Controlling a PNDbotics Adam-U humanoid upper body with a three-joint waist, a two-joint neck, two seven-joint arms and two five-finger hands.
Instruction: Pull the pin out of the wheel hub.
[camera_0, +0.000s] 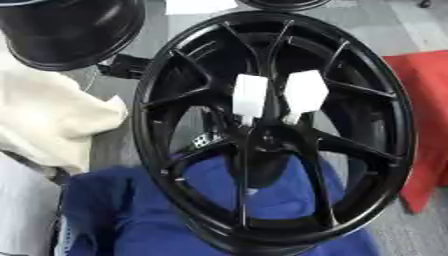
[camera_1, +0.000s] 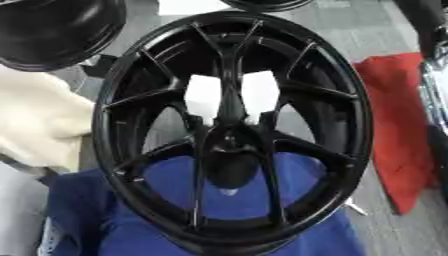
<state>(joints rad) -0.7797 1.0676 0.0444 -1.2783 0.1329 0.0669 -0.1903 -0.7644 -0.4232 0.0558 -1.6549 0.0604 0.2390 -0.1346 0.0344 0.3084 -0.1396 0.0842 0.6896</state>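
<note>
A large black spoked wheel (camera_0: 273, 130) lies tilted on a blue cloth (camera_0: 131, 215) and fills the middle of both views. Its hub (camera_1: 229, 139) sits at the centre where the spokes meet. I cannot make out a pin in the hub. Two white blocks (camera_0: 250, 96) (camera_0: 305, 92) show between the spokes just above the hub. A small pale stub (camera_1: 354, 206) pokes out by the rim's lower right edge. Neither hand shows in either view. Only a black and silver arm part (camera_1: 435, 85) runs down the right edge of the right eye view.
A second black rim (camera_0: 70, 30) stands at the upper left. A cream cloth (camera_0: 44, 120) lies left of the wheel and a red cloth (camera_1: 398, 125) to its right. Grey floor shows around them.
</note>
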